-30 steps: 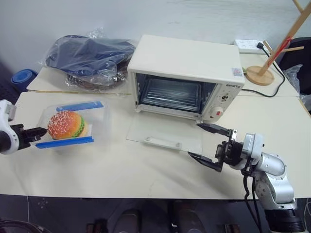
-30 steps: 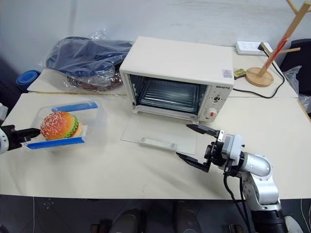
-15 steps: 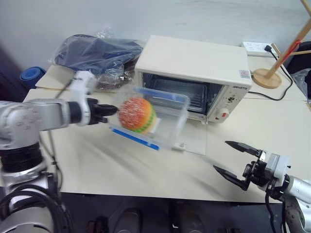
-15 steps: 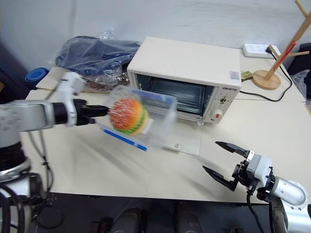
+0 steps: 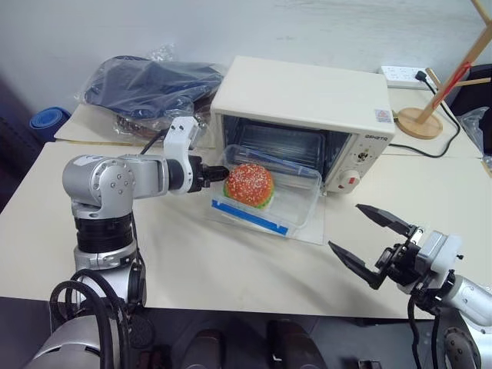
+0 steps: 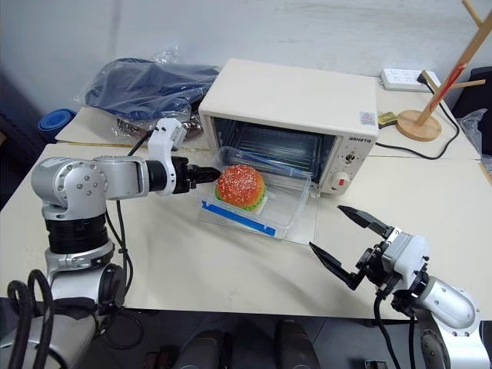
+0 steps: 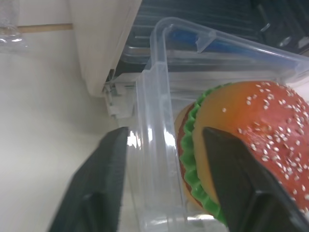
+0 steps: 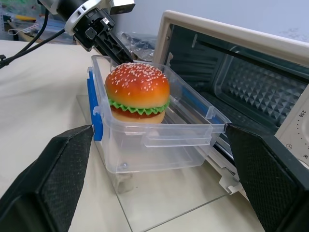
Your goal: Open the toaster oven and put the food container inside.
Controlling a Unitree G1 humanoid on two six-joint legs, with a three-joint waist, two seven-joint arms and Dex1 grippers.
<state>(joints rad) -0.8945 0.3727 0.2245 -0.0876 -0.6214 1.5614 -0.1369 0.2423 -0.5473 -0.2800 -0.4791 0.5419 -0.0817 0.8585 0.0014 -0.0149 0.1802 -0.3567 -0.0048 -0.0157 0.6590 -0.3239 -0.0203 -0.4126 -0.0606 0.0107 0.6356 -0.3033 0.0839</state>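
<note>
The cream-white toaster oven (image 5: 307, 88) stands at the back of the table with its glass door (image 8: 159, 203) dropped flat. The clear food container (image 5: 288, 207), blue-edged with a sesame-bun burger (image 5: 248, 183) inside, rests on that door, its far end at the oven mouth. My left gripper (image 5: 216, 171) is at the container's left end. In the left wrist view its fingers (image 7: 111, 169) stand apart, one on each side of the container's wall, so it is open. My right gripper (image 5: 369, 238) hovers wide open and empty near the table's front right edge.
A crinkly clear bag of dark items (image 5: 146, 84) lies behind the left arm, with a blue object (image 5: 48, 121) beyond the table's left end. A wooden rack (image 5: 442, 84), a power strip (image 5: 400, 74) and a black cable sit at the back right.
My left arm swung the container from the table's left side to the open oven door and set it down, then its fingers parted. My right gripper drew back towards the front edge. The camera shifted.
</note>
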